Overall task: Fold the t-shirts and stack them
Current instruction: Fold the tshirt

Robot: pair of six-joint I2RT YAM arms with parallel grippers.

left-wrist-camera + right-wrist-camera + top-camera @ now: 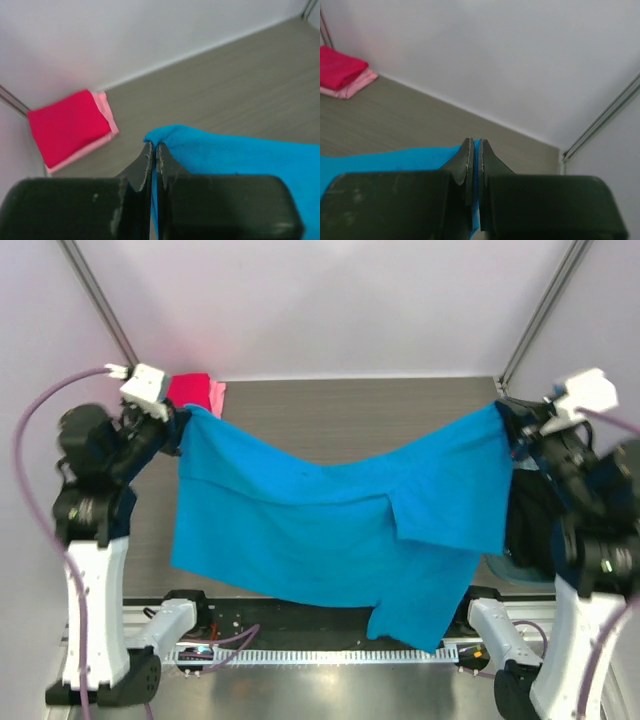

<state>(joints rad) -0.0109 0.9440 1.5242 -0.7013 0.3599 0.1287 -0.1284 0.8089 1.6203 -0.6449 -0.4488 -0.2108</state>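
Two grippers are shown clenched on opposite upper corners of one bright blue t-shirt (pixel 320 530), which is held spread between them above the grey table (pixel 340 405). In the overhead view the left gripper (pixel 177 428) is placed at the upper left of the frame and the right gripper (pixel 507 425) at the upper right. The cloth is strung from one to the other, and its top edge sags in the middle. The body of the shirt is hung toward the bottom of the frame, and its lowest corner is draped at bottom centre-right, over the near edge of the table. An overlapping panel of the same cloth is seen right of centre. Whether the shirt rests on the table cannot be told.

In the left wrist view the jaws are pressed almost together, and blue cloth is pinched between them and bunched just right of the tips. In the right wrist view a thin strip of blue cloth is caught between the closed jaws, and more of it is spread to the lower left.

A folded crimson red t-shirt (pixel 188 390) is laid on a folded pale pink t-shirt (pixel 218 397) in the far left corner of the table, at the upper left of the overhead frame, just beside the left gripper. The pink edges are exposed along the stack's right side.
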